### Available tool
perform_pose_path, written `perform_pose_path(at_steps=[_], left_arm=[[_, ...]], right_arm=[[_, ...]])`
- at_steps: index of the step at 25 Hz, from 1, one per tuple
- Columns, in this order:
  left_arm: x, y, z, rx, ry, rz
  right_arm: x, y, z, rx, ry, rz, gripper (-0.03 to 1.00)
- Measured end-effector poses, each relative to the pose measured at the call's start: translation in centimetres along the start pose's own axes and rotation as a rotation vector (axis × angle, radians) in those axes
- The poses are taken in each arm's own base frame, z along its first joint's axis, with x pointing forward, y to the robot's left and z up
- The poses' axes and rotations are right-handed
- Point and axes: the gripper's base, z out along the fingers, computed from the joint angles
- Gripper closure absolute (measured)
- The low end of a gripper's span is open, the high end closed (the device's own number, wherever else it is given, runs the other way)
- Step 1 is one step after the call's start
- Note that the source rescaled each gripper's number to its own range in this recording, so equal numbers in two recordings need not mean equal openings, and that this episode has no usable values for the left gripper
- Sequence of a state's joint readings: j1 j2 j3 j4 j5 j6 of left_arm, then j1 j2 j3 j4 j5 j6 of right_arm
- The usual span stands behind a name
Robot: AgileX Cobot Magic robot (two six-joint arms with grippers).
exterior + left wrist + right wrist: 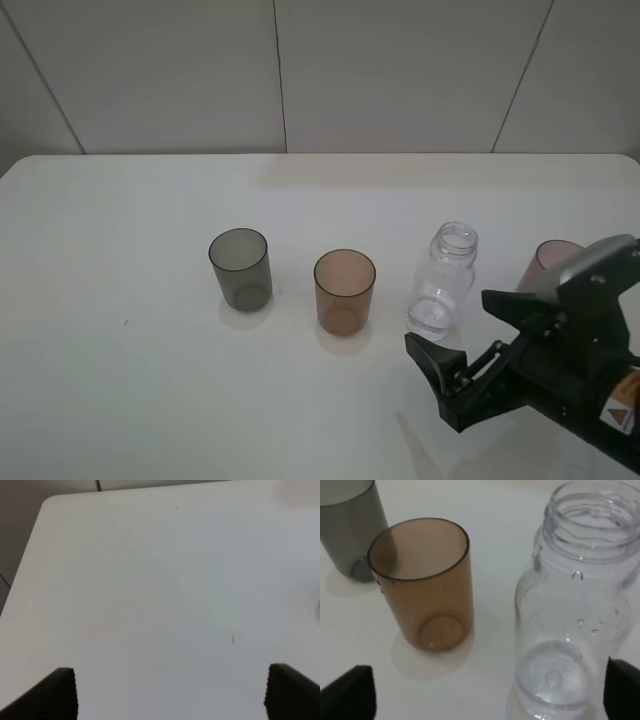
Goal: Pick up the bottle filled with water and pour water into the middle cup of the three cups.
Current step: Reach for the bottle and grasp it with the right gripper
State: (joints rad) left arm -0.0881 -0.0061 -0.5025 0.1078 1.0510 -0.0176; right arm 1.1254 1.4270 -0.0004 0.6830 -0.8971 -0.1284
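The clear ribbed bottle (445, 280) stands upright and capless, with a little water at its bottom, between the amber-brown middle cup (344, 290) and the mauve-pink cup (548, 262). The smoky grey cup (239, 268) is at the left of the row. My right gripper (450, 322) is open, low, just in front of the bottle and not touching it. In the right wrist view the bottle (575, 620), amber cup (422, 580) and grey cup (347, 525) lie ahead of the open right gripper (485, 695). My left gripper (172, 695) is open and empty over bare table.
The white table (120, 400) carries only the cups and bottle. The right arm hides part of the pink cup. A pale panelled wall runs behind the table's far edge. The left wrist view shows a table corner (47, 502).
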Motion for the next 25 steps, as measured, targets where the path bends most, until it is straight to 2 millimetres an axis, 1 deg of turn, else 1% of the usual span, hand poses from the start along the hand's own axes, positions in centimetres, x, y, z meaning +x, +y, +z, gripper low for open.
perform_pose_path(at_steps=[7, 12, 18, 25], left_arm=[[0.0, 0.0, 0.0, 0.000, 0.000, 0.000], [0.0, 0.0, 0.0, 0.000, 0.000, 0.000], [0.0, 0.0, 0.0, 0.000, 0.000, 0.000], [0.0, 0.0, 0.0, 0.000, 0.000, 0.000]], right_arm=[[0.9, -0.3, 1.0, 0.093, -0.013, 0.058, -0.03], [1.4, -0.6, 1.7, 0.137, -0.057, 0.084, -0.03], [2.7, -0.7, 2.4, 0.179, 0.003, 0.060, -0.03], [2.9, -0.4, 3.4, 0.206, 0.003, 0.068, -0.03]])
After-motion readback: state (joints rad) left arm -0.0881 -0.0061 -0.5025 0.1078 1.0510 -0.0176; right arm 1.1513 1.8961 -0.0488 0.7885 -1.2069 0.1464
